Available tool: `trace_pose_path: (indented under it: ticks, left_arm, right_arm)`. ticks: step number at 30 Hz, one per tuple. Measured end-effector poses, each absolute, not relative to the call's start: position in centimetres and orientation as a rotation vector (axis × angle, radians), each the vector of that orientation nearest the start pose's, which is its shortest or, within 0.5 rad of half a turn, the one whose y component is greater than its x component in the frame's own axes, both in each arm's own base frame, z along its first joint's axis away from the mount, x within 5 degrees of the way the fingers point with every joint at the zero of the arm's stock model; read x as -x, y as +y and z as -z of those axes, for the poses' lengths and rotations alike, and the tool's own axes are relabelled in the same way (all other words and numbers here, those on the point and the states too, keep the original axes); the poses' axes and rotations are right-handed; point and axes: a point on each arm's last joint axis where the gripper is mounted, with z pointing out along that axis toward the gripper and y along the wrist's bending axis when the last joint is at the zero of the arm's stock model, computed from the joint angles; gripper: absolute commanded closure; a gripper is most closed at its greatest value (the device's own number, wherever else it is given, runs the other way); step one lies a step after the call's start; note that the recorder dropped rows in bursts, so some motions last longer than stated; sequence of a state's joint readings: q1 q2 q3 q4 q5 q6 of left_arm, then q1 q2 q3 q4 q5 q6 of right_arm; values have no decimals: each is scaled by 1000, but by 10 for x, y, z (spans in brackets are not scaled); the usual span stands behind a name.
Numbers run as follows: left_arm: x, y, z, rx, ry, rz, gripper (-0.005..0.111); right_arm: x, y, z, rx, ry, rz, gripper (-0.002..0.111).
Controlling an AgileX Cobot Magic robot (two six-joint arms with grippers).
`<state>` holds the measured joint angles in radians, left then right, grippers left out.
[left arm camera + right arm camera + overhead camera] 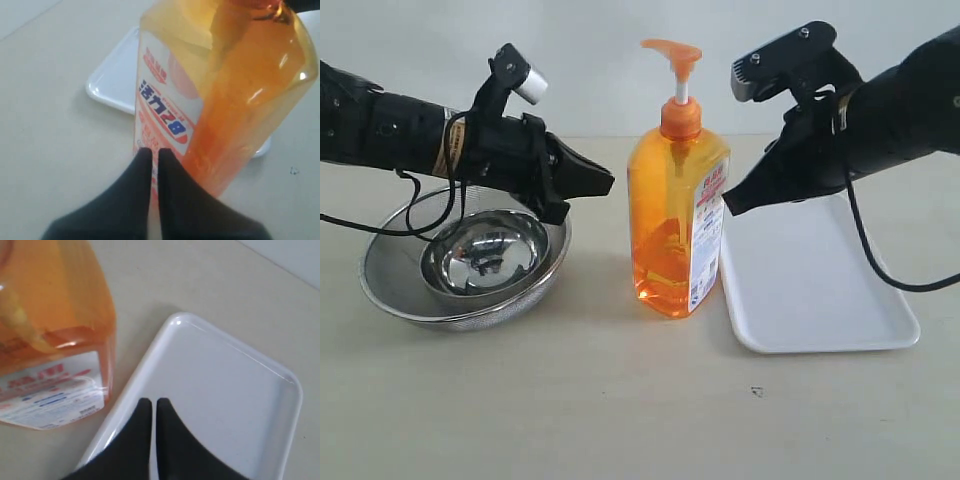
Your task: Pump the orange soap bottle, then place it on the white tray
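The orange soap bottle [678, 215] stands upright between the left end effector [610, 183] and the nearer right end effector [728, 207], both pinched together, empty, below its pump head [672, 52].

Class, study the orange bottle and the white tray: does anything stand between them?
Nothing visible does. The bottle stands just beside the tray, with only a strip of bare table between them. The right gripper, jaws shut, hangs above that edge of the tray.
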<state>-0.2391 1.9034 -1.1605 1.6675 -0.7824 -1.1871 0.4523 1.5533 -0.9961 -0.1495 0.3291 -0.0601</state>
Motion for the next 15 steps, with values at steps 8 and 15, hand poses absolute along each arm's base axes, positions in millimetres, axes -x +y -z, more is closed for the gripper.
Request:
trace_pose_path:
  ticks: [8, 15]
  left_arm:
    - [-356, -158, -201, -1180, 1796, 837, 102]
    - [-353, -158, -200, -1193, 1819, 867, 102]
  right_arm:
    - [-297, 149, -248, 807, 2210, -171, 108]
    - [-300, 151, -253, 811, 2137, -164, 108]
